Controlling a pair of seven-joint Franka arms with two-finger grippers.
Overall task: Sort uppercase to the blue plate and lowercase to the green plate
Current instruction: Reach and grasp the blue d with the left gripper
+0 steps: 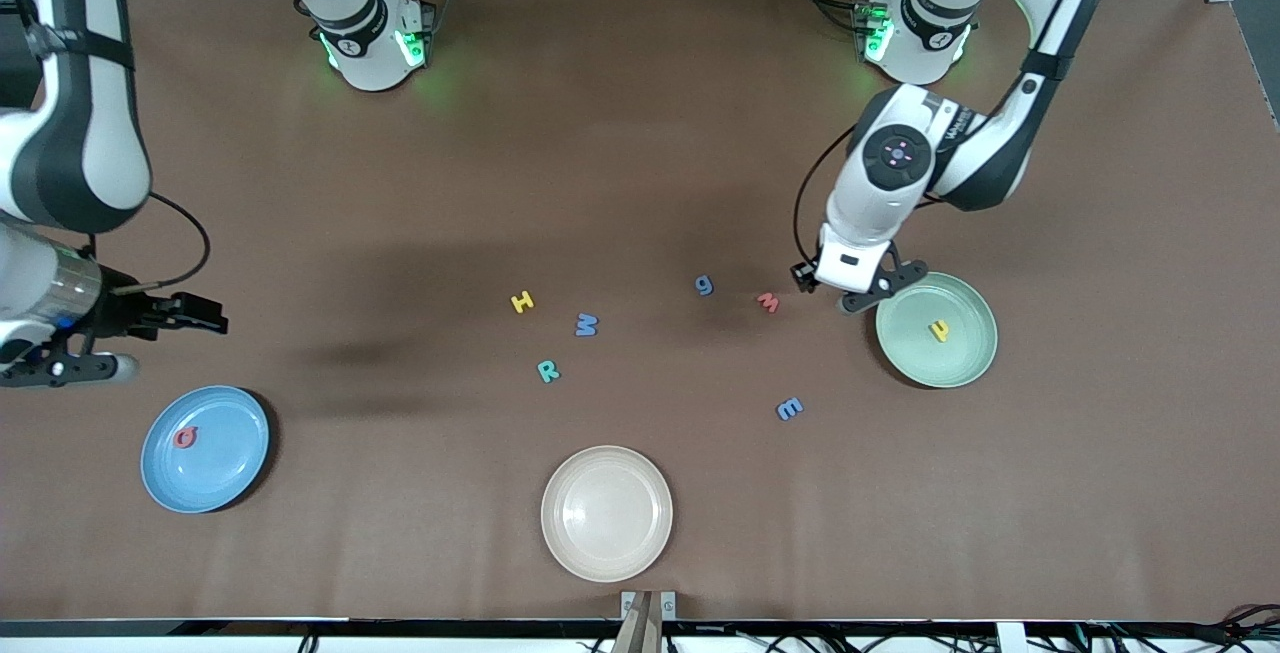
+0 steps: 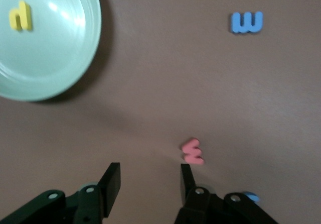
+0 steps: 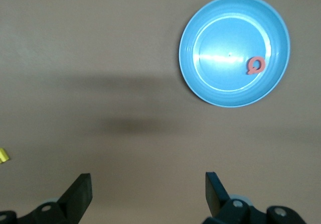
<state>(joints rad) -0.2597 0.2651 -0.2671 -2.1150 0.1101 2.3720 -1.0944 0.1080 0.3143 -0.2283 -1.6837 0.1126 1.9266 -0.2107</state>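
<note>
While the brown table (image 1: pixel 640 133) stretches wide between the two arms, most of the work waits in its middle. Three plates sit spread across the table: the blue plate (image 1: pixel 205 448) toward the right arm's end with the red Q (image 1: pixel 186 437) in it, the cream plate (image 1: pixel 607 513) in the middle, bare, and the green plate (image 1: pixel 937 330) toward the left arm's end with the yellow h (image 1: pixel 939 331) in it.

Of the arms, the left one looks the one at work. Its left gripper (image 1: pixel 850 288) hangs low just beside the green plate's rim, on the side toward the table's middle, fingers parted partway and grasping nothing. The right gripper (image 1: pixel 150 333) moves over bare table near the blue plate, fingers spread wide and empty.

Down among the letters, the red w (image 1: pixel 768 302) matters most. It lies flat on the table just beside the left gripper, farther from the green plate than the gripper is. From the left wrist view it sits just ahead of one fingertip (image 2: pixel 186 176), off the gap between the fingers, so I judge the gripper must shift sideways toward that finger to straddle it.

The blue g (image 1: pixel 705 284) lies near the red w, toward the middle. The blue m-shaped letter (image 1: pixel 789 409) lies nearer the front camera.

Yellow H (image 1: pixel 522 302), blue W (image 1: pixel 586 325) and teal R (image 1: pixel 548 370) cluster mid-table, not yet sorted.
</note>
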